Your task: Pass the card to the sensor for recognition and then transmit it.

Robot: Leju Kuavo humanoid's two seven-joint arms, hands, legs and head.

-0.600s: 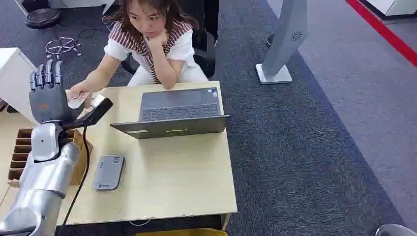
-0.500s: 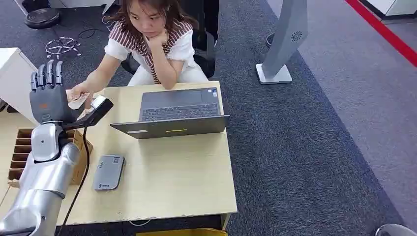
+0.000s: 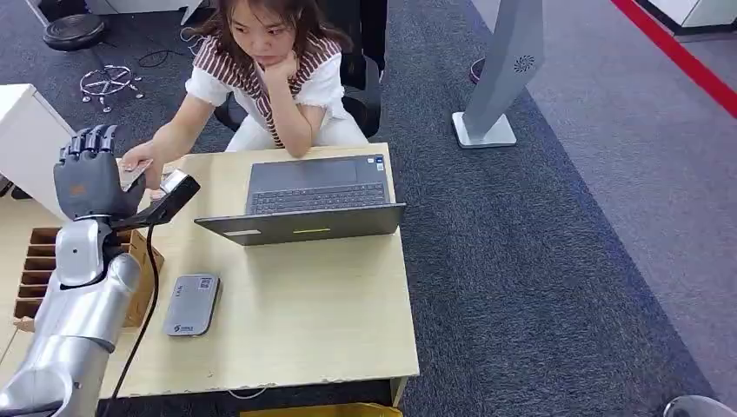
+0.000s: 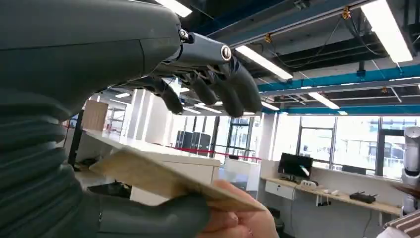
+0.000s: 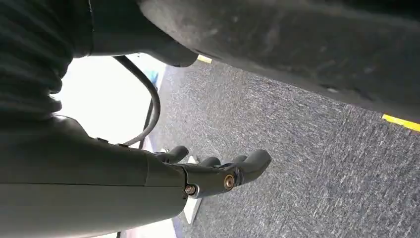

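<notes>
My left hand is raised over the table's far left corner, its back towards the head camera. A person's hand holds a tan card against its palm side. In the left wrist view the card lies on my thumb with the person's fingers still on it. My fingers curl above it with a gap. The grey card sensor lies flat on the table near the front left. My right hand hangs over the carpet, fingers loosely apart, holding nothing.
An open laptop sits mid-table facing the seated person. A black device on a cable is mounted on my left wrist. A wooden slotted rack lies under my left forearm. A white cabinet is at the left.
My left hand's fingers have curled down from upright over the card. The person's hand has stayed at my palm with the card.
</notes>
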